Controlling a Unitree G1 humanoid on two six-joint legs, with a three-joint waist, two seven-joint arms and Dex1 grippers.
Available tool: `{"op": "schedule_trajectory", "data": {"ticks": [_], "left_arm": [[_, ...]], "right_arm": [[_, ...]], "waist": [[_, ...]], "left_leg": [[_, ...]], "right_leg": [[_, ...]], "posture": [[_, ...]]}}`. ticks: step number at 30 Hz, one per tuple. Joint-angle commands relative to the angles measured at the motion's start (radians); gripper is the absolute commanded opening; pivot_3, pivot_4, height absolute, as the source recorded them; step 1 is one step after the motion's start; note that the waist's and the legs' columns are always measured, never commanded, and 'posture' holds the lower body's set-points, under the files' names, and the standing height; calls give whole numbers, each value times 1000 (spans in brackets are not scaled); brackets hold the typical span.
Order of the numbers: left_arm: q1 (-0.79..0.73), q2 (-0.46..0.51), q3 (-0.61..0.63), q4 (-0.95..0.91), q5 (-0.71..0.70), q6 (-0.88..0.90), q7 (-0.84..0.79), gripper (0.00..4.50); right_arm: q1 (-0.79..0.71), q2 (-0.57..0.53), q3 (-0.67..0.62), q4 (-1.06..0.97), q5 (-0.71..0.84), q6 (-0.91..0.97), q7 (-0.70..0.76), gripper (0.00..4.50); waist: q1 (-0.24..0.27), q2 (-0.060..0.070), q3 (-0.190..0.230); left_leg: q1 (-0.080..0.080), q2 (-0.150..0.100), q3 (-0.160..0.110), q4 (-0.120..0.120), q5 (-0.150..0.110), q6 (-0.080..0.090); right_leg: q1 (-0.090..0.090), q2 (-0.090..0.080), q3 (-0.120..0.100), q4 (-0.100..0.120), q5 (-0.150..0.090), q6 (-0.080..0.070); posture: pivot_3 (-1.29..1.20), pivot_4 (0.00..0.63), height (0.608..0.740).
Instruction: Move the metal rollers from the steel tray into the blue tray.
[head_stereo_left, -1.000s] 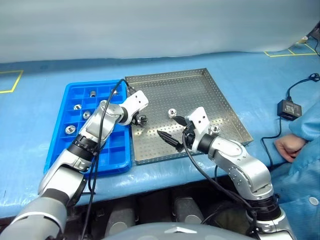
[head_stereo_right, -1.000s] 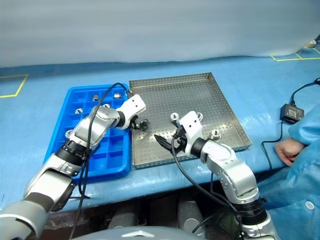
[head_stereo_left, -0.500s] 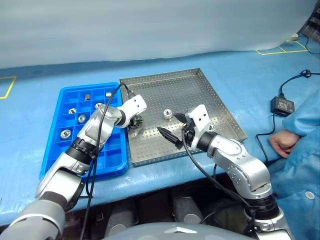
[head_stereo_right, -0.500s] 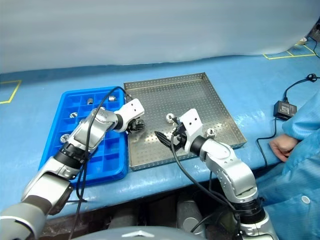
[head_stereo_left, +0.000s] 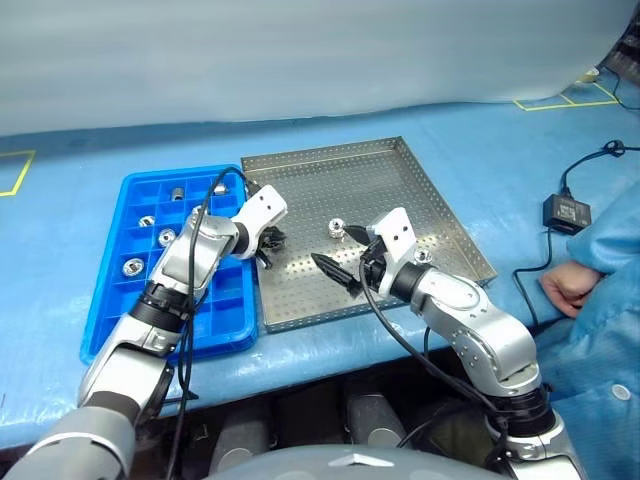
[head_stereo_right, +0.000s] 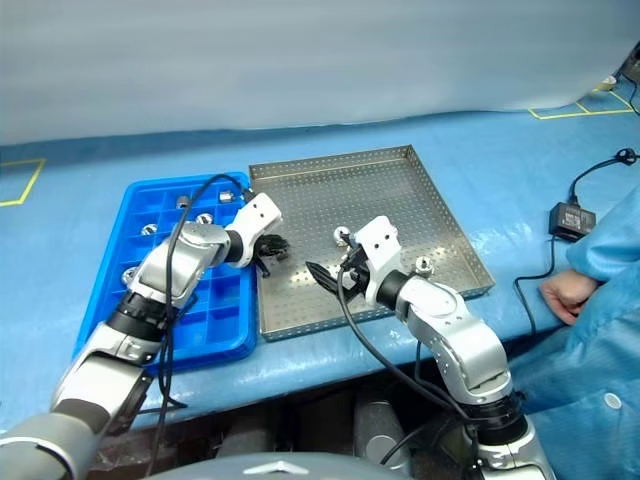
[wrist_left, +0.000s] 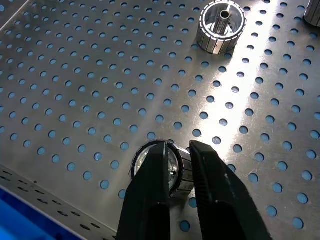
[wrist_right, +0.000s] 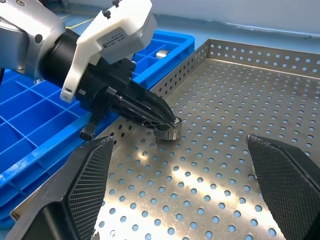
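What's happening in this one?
A two-armed robot is sorting metal rollers out of a steel tray into a blue tray beside it. The left gripper is shut on a roller that sits on the steel tray's floor near the edge next to the blue tray. The right gripper hovers open over the steel tray. Three more rollers lie loose in the steel tray, and several already sit in blue compartments. A person's hand rests at the table's edge.
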Motion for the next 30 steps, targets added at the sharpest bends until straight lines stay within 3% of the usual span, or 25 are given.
{"op": "schedule_trajectory", "data": {"ticks": [1,6,7,10,14,22,30], "left_arm": [[1,5,-22,22,23,-8,12,746],[-54,31,-47,23,33,-43,-44,746],[-66,41,-56,27,38,-52,-56,909],[-106,81,-89,44,49,-78,-116,1622],[-177,127,-145,89,83,-100,-203,2927],[-324,122,-215,277,163,-213,-288,2927],[-351,98,-275,388,226,-293,-399,2927]], "right_arm": [[-16,8,-1,-32,2,-11,1,4500],[-14,12,5,-28,-4,-17,-1,4500],[-14,14,7,-26,-5,-19,-1,4500],[-17,26,17,-20,-11,-28,-1,4500],[-17,49,35,-6,-21,-48,3,4500],[-14,92,85,13,-53,-93,3,4500],[4,111,81,1,-70,-114,-14,4500]], "waist": [[0,0,0],[1,0,0],[1,-1,1],[2,-1,1],[3,-1,1],[1,-2,2],[-21,-2,2]], "left_leg": [[1,0,0,0,0,0],[1,0,0,0,0,0],[0,0,0,0,0,0],[-4,0,0,0,0,0],[-6,-1,-1,0,0,0],[-7,-1,-1,0,0,0],[-8,-1,-1,0,0,0]], "right_leg": [[1,0,0,0,0,0],[0,0,0,0,0,0],[0,0,0,0,0,0],[-3,0,0,0,1,-1],[-5,0,0,-1,1,-2],[-4,0,0,-1,0,0],[-5,0,0,-1,0,0]], "posture": [[-198,150,740],[-193,150,740],[-192,150,740],[-193,150,740],[-197,150,740],[-236,150,740],[-288,150,740]]}}
